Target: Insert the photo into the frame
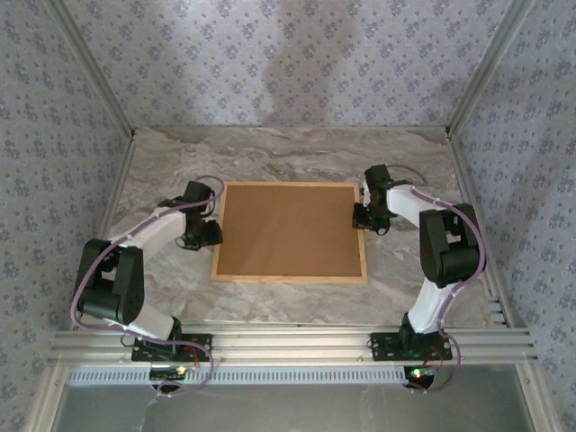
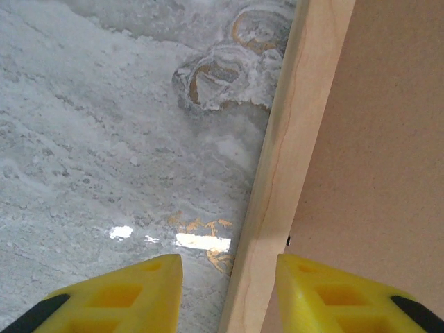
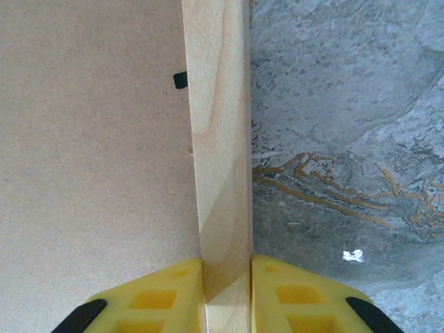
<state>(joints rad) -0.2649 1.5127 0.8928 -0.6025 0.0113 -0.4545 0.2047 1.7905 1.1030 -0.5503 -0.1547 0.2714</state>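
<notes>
Frame [image 1: 288, 278]: lies flat at the middle of the worktop [image 1: 270, 157], back side up, long rails running left to right.
In the frame: a plain brown backing board [image 1: 290, 229] fills the opening from rail to rail. A small black tab [image 3: 180, 79] sits at the board's edge against the right rail.
Photo: probably under the board, face down, but the board hides whatever is below it, so I cannot tell.
Right end effector [image 3: 227, 262]: clamped on the right rail, with a yellow finger pressed to each side of the wood.
Left end effector [image 2: 229, 263]: apart, straddling the left rail. The inner finger is at the wood and the outer one stands off it, with bare worktop between.
Step in hand: late in the task, by my reading. The board is seated and the arms are taking the frame by opposite side rails.
Next move calls for: the left fingers to close squarely on their rail, then both arms to move together and level, so the thin frame does not twist and the board does not slip out.
</notes>
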